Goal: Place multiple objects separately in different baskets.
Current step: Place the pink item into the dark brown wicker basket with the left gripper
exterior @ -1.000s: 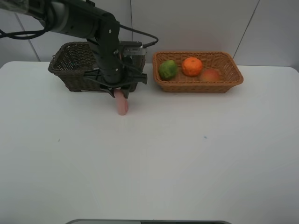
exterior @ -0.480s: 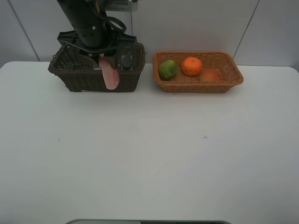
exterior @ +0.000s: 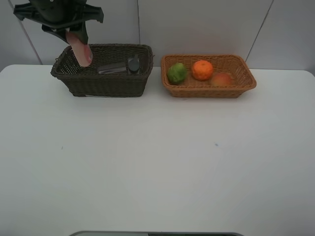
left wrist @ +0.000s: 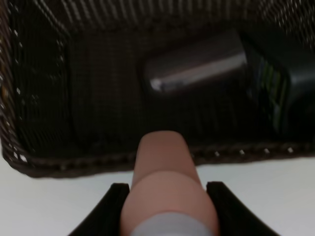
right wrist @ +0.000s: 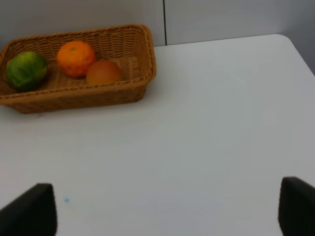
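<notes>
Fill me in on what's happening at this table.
The left gripper is holding a pink bottle over the near left corner of the dark basket, which already holds a cup and a dark bottle. The tan basket holds a green fruit, an orange and a peach. The right arm's jaws are wide open above bare table.

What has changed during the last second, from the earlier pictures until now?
The left gripper, shut on the pink bottle, lifted it off the table and carried it up and to the left, to above the left end of the dark basket. It has not let go. The cup and dark bottle in that basket, and the three fruits in the tan basket, stayed in place.
</notes>
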You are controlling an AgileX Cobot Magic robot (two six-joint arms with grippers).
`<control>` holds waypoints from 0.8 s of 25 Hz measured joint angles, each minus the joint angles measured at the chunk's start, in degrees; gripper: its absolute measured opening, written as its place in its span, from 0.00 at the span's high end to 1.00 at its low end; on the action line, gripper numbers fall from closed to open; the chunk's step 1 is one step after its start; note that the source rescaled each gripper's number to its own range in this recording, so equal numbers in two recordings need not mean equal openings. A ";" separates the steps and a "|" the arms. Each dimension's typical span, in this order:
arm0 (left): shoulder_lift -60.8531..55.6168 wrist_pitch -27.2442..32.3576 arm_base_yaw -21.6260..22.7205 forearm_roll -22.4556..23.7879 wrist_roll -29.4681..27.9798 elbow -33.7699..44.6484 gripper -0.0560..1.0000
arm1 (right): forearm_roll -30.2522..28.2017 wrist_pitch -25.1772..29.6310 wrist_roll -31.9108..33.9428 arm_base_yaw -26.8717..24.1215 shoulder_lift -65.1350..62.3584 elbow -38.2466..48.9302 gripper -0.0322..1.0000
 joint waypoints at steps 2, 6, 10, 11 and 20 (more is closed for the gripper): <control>0.08 -3.35 2.04 0.47 1.33 0.00 0.61 | 0.00 0.00 0.00 0.00 0.00 0.00 0.00; 2.17 -9.23 4.88 1.10 2.29 0.00 0.61 | 0.00 0.00 0.00 0.00 0.00 0.00 0.00; 6.29 -13.04 5.62 1.88 2.46 0.00 0.61 | 0.00 0.00 0.00 0.00 0.00 0.00 0.00; 7.33 -13.92 5.76 2.21 2.46 0.00 0.61 | 0.00 0.00 0.00 0.00 0.00 0.00 0.00; 13.45 -22.95 7.09 6.41 2.50 0.00 0.61 | 0.00 0.00 0.00 0.00 0.00 0.00 0.00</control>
